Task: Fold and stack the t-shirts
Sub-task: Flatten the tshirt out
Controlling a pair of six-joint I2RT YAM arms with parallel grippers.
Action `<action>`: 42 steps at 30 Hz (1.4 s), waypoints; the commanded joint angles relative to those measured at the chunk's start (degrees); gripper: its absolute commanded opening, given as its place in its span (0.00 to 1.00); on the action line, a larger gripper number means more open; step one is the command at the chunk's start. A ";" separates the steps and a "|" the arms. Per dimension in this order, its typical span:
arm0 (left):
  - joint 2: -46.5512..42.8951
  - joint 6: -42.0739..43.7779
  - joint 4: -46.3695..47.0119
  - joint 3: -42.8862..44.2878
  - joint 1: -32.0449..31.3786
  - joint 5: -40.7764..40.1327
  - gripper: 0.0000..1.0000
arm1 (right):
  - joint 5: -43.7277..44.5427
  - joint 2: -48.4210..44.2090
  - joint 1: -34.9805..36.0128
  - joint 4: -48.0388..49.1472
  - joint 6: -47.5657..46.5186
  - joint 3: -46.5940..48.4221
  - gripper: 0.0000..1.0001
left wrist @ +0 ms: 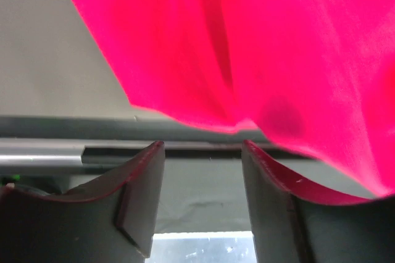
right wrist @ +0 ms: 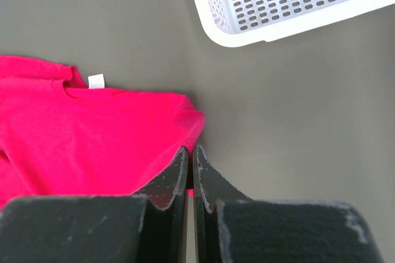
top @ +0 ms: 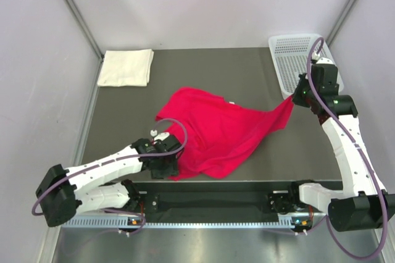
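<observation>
Grey table (top: 259, 71): red t-shirt (top: 222, 133) rumpled mid-table, not yet folded; cream t-shirt (top: 126, 67) folded at far left corner. Step looks like spreading the red one: grip opposite edges, pull evenly and low so it lies flat. Right gripper (right wrist: 189, 152) pinched tight on its right corner, near the mesh basket (top: 296, 53). Left gripper (left wrist: 202, 146) fingers apart, near hem just beyond tips, nothing between
</observation>
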 commanded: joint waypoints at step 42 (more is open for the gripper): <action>27.74 31.28 -1.69 43.83 35.86 1.44 0.00 | 5.47 7.73 -3.27 0.06 0.06 10.84 0.00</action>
